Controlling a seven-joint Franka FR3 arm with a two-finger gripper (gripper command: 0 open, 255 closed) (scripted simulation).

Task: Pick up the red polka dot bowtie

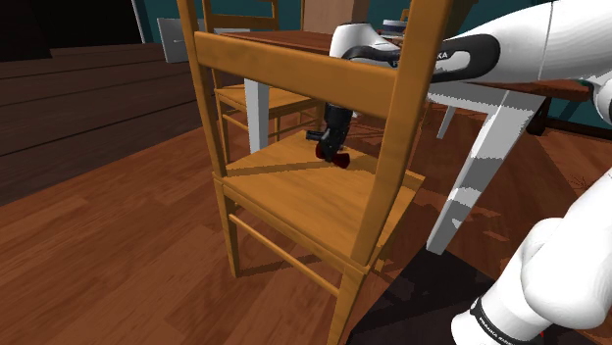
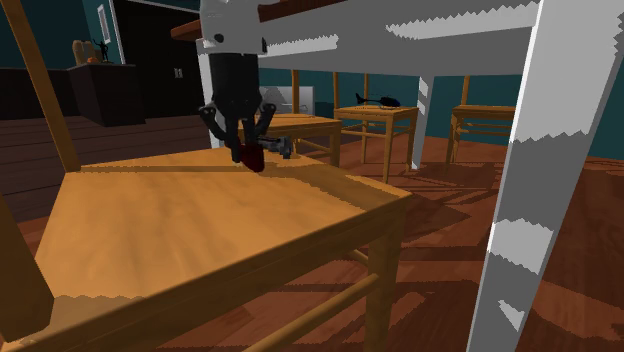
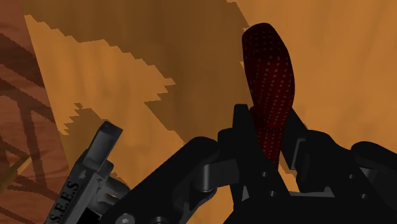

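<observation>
A dark red bowtie with small dots (image 3: pixel 270 70) sticks out past my gripper (image 3: pixel 268 119), whose two black fingers are shut on its lower end. The gripper (image 1: pixel 333 149) hangs straight down over the far part of a wooden chair seat (image 1: pixel 314 201), beside the table. In the second exterior view the bowtie (image 2: pixel 252 157) sits at the fingertips of the gripper (image 2: pixel 248 148), right at the seat (image 2: pixel 200 220). Whether it still touches the seat I cannot tell. The bowtie (image 1: pixel 339 158) shows as a small red spot below the hand.
The chair's back rail (image 1: pixel 294 73) crosses in front of the arm. A white table leg (image 1: pixel 476 167) stands close by the seat, with the table top behind the hand. A small dark grey object (image 3: pixel 89 172) lies beside the gripper. More wooden chairs (image 2: pixel 375 115) stand beyond.
</observation>
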